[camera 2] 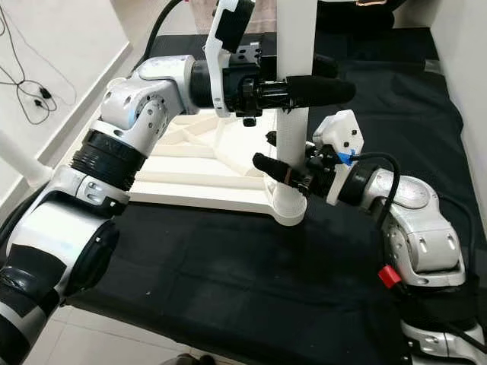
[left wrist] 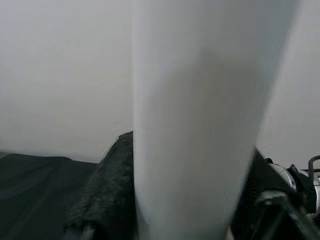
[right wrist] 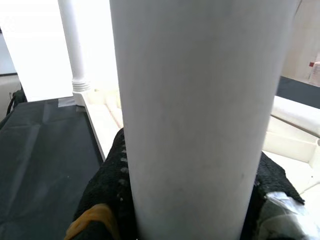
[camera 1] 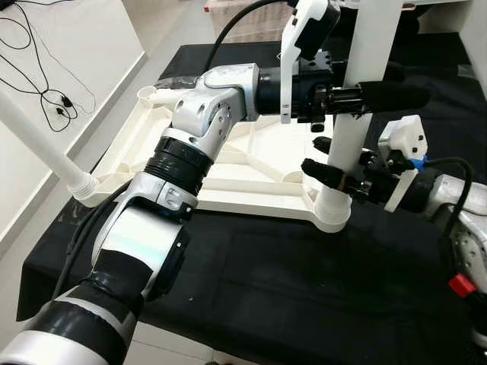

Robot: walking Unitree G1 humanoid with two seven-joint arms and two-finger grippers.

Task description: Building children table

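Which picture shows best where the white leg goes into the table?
The right eye view: the white leg stands in the corner socket, held by the left gripper and right gripper. The left eye view matches. Wrist views show the leg's side, close up.

You have a black cloth (camera 1: 289, 281) spread over the surface, creased in places and hanging over the near edge. To your left a pale wall (camera 1: 46, 163) runs alongside it, with thin black cables (camera 1: 46, 95) looped loosely on it. At the far end, beyond the cloth, a brownish woven thing (camera 1: 243, 19) sits partly cut off by the frame.
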